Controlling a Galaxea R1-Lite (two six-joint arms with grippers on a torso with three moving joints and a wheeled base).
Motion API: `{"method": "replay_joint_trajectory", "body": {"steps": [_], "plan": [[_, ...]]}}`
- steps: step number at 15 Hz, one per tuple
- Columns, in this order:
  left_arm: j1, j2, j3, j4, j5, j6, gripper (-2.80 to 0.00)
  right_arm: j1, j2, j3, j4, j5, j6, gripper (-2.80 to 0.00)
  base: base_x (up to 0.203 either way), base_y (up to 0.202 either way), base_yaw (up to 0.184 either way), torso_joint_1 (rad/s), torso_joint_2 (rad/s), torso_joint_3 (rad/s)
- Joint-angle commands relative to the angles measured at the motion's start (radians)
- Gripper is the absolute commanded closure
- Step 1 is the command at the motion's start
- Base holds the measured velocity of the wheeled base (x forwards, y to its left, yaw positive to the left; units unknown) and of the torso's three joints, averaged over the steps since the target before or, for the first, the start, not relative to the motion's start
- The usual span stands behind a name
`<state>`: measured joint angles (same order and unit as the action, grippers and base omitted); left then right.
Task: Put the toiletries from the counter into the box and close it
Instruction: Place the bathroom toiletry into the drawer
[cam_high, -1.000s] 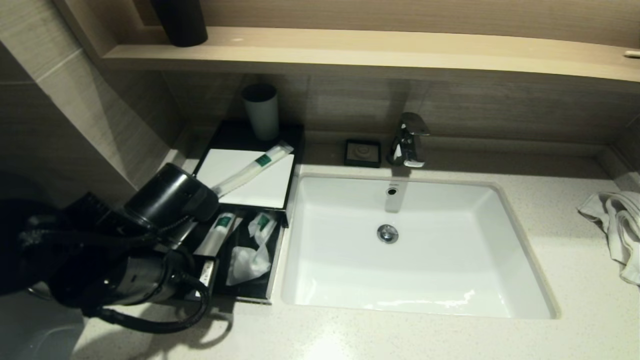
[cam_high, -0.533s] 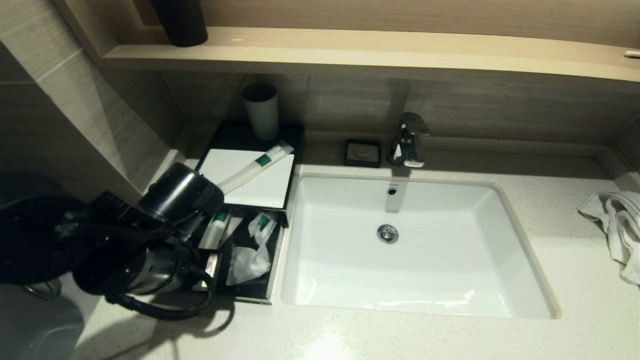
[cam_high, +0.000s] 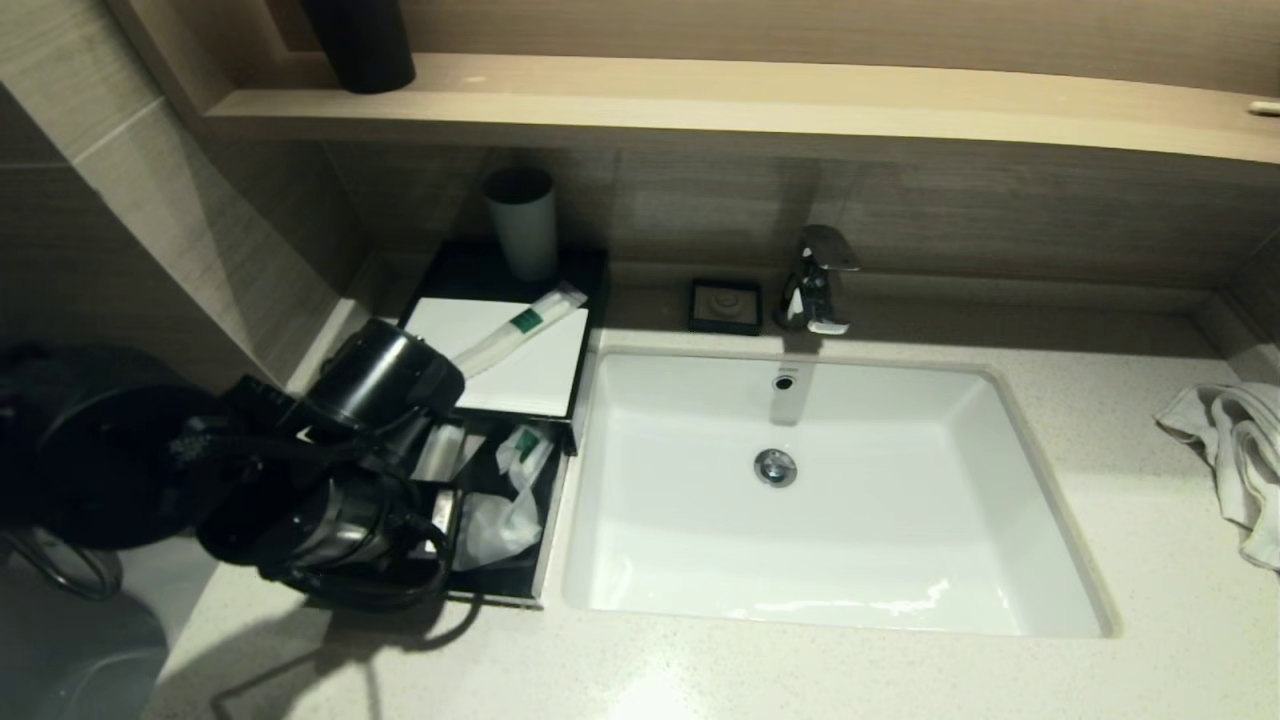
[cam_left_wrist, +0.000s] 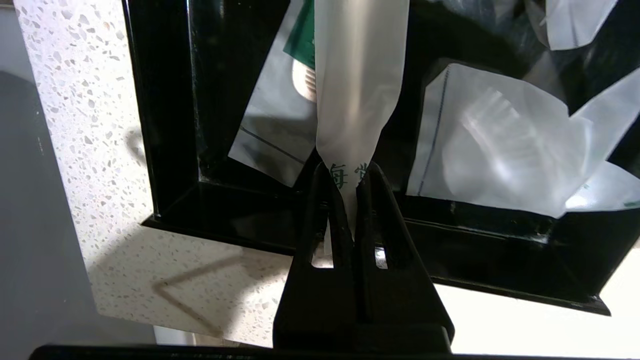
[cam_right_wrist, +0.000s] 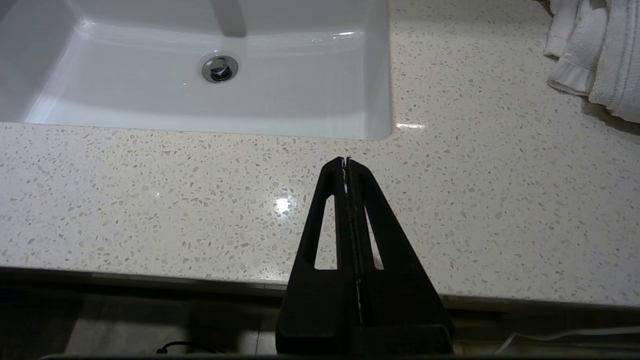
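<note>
Left gripper (cam_left_wrist: 350, 200): I have the jaws pinched shut on the near end of a slim tube (cam_left_wrist: 357, 90), right over the drawer (cam_high: 548, 545) front wall.
Tube axis: it runs straight out from the jaws, away from me, pointing into the drawer toward the box (cam_high: 500, 355) body.
Key relation: the held end sits at the front wall, the rest hangs above the drawer floor; I judge a short lowering and release would drop it in.
Neighbours: 1 packet (cam_left_wrist: 500, 150) beside the tube, another wrapped item (cam_left_wrist: 272, 130) under it.
Second tube (cam_high: 515, 330): lies diagonally on the box top, nearer my left arm.
Right gripper (cam_right_wrist: 348, 165): jaws closed, empty, parked over the table (cam_right_wrist: 150, 190) edge before the sink (cam_right_wrist: 300, 100).
</note>
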<state>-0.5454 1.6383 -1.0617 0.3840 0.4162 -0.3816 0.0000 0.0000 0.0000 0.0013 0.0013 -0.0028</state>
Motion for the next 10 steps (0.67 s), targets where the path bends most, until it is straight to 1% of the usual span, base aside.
{"method": "replay_joint_trajectory", "body": {"steps": [1, 10], "plan": [[0.010, 0.009, 0.000, -0.004, 0.003, 0.012, 0.00, 0.000, 0.000, 0.000, 0.000, 0.000, 0.000, 0.00, 0.000, 0.000, 0.000, 0.000, 0.00, 0.000], [0.024, 0.046, -0.016, -0.039, 0.003, 0.018, 0.00, 0.000, 0.000, 0.000, 0.000, 0.000, 0.000, 0.00, 0.000, 0.000, 0.000, 0.000, 0.00, 0.000]]}}
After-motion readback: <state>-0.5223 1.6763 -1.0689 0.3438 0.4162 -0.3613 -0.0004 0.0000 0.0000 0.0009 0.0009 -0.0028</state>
